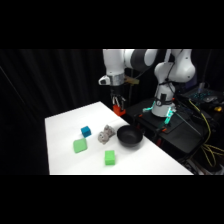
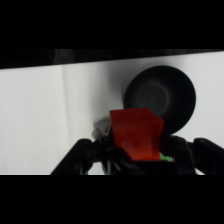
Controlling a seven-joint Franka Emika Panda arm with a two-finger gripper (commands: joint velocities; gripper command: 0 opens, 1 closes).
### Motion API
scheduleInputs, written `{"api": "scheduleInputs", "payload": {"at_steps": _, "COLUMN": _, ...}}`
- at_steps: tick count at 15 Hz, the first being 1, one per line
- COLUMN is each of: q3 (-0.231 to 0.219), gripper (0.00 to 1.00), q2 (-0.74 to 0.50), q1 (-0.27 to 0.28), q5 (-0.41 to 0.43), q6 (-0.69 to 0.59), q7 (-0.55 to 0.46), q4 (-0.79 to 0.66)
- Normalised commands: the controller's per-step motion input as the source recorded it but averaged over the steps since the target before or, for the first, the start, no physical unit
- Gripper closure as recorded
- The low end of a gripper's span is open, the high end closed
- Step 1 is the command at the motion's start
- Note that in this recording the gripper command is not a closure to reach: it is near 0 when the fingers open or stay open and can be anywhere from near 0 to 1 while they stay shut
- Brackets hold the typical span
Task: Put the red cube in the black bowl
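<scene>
Wrist view: my tool (image 2: 136, 150) is clamped on the red cube (image 2: 136, 132), raised off the tabletop (image 2: 45, 120); black bowl (image 2: 161, 98) sits below, just past the cube. Side view: tool (image 1: 118, 106) hangs above the tabletop's far edge, cube (image 1: 119, 109) between its fingers, bowl (image 1: 129, 136) near a blue cube (image 1: 86, 131), two green blocks (image 1: 80, 145) and a small grey object (image 1: 105, 134).

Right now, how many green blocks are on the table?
2. One green block lies left of the black bowl, below the blue cube; the other green block sits nearer the table's front edge. Neither shows clearly in the wrist view.
</scene>
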Motion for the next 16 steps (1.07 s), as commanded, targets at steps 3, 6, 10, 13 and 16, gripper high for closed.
{"api": "scheduleInputs", "payload": {"at_steps": 3, "q3": 0.045, "gripper": 1.00, "q2": -0.11, "q1": 0.113, "q5": 0.242, "q6": 0.27, "q7": -0.14, "q4": -0.18}}
{"api": "scheduleInputs", "payload": {"at_steps": 6, "q3": 0.033, "gripper": 1.00, "q2": -0.02, "q1": 0.102, "q5": 0.266, "q6": 0.43, "q7": -0.25, "q4": -0.22}}
{"api": "scheduleInputs", "payload": {"at_steps": 10, "q3": 0.046, "gripper": 1.00, "q2": 0.20, "q1": 0.083, "q5": 0.220, "q6": 0.48, "q7": -0.27, "q4": -0.16}}
{"api": "scheduleInputs", "payload": {"at_steps": 13, "q3": 0.094, "gripper": 1.00, "q2": 0.38, "q1": 0.065, "q5": 0.187, "q6": 0.45, "q7": -0.24, "q4": -0.02}}
{"api": "scheduleInputs", "payload": {"at_steps": 16, "q3": 0.119, "gripper": 1.00, "q2": 0.41, "q1": 0.024, "q5": 0.011, "q6": 0.35, "q7": -0.12, "q4": 0.07}}
